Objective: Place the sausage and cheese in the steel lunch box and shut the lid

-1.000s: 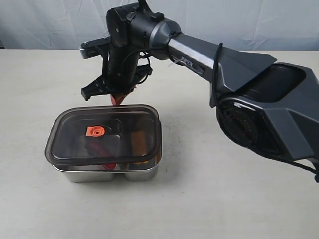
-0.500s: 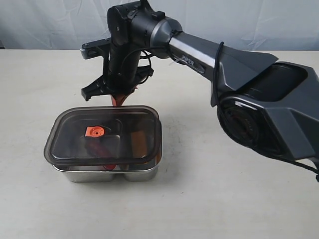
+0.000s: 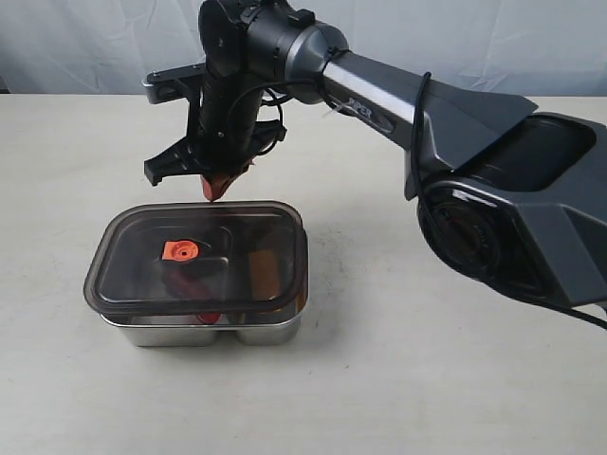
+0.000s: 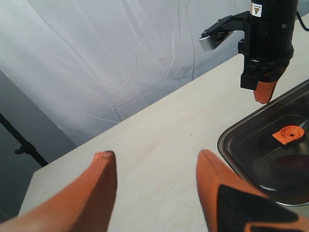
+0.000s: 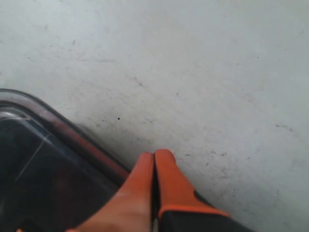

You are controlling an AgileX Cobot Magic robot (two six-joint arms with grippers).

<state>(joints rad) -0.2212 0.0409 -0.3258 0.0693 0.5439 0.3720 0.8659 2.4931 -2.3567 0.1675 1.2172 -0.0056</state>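
Observation:
The steel lunch box (image 3: 199, 330) stands on the table with the dark translucent lid (image 3: 133, 256) lying on top, its orange valve tab (image 3: 179, 250) at centre. Through the lid I make out the red sausage (image 3: 204, 314) in the left compartment and something orange-brown, probably the cheese (image 3: 264, 270), in the right one. My right gripper (image 3: 215, 189) hangs shut and empty just above the lid's far edge; in its wrist view the fingertips (image 5: 154, 157) meet beside the lid's corner (image 5: 29, 145). My left gripper (image 4: 154, 162) is open and empty over bare table beside the lid (image 4: 268, 145).
The right arm (image 3: 398, 104) stretches across the table from its base (image 3: 512, 218) at the right. A white backdrop (image 3: 95, 38) hangs behind the table. The tabletop (image 3: 379, 379) is bare around the box.
The right gripper has lifted a little and drifted left above the box's far edge, still shut. The lid and box have stayed put.

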